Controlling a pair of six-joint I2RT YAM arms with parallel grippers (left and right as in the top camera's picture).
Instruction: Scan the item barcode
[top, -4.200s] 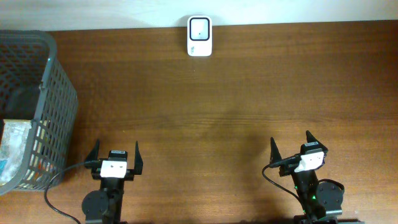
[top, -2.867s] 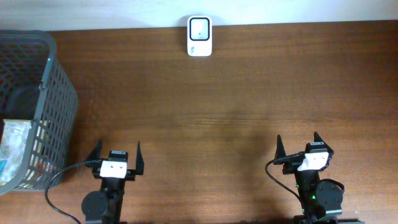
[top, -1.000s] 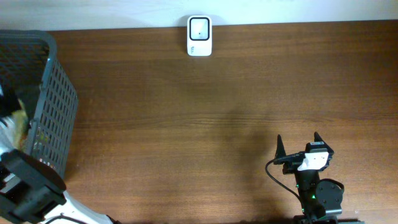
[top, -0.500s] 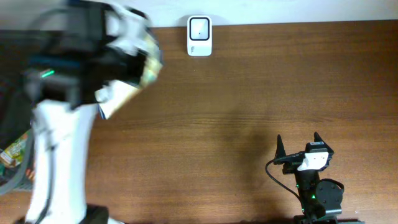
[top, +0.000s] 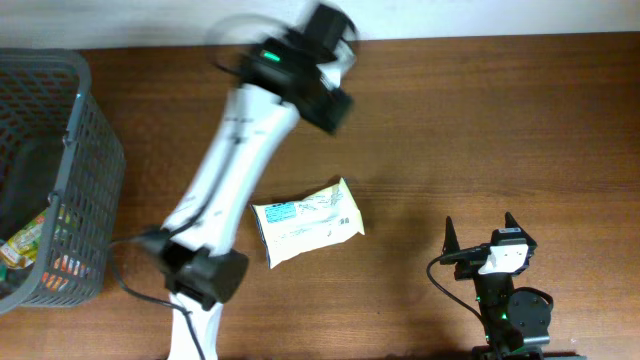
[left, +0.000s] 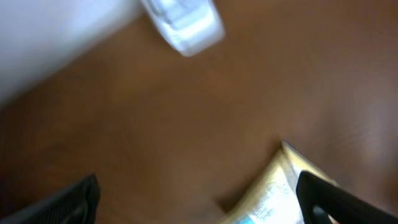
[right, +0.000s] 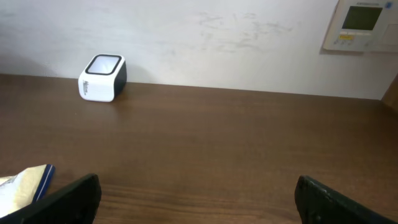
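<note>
The item, a white and yellow packet (top: 307, 222) with blue print, lies flat on the wooden table near the middle. It also shows at the lower right of the left wrist view, packet (left: 280, 190), and at the lower left of the right wrist view, packet (right: 22, 185). My left gripper (top: 328, 35), blurred, hangs open over the table's back edge and covers the scanner in the overhead view. The white scanner (left: 183, 22) lies ahead of the left gripper (left: 199, 199); nothing sits between its jaws. My right gripper (top: 480, 232) rests open at the front right, facing the back wall.
A grey mesh basket (top: 95, 150) stands at the left edge with other packets (top: 25, 245) inside. A white wall runs behind the table, with a control panel (right: 360, 25) on it. The left arm (top: 235, 150) stretches diagonally across the table's left half.
The left arm swung from the basket to the back of the table with the packet. Its gripper opened, and the packet now lies on the table. The right arm has not moved.
</note>
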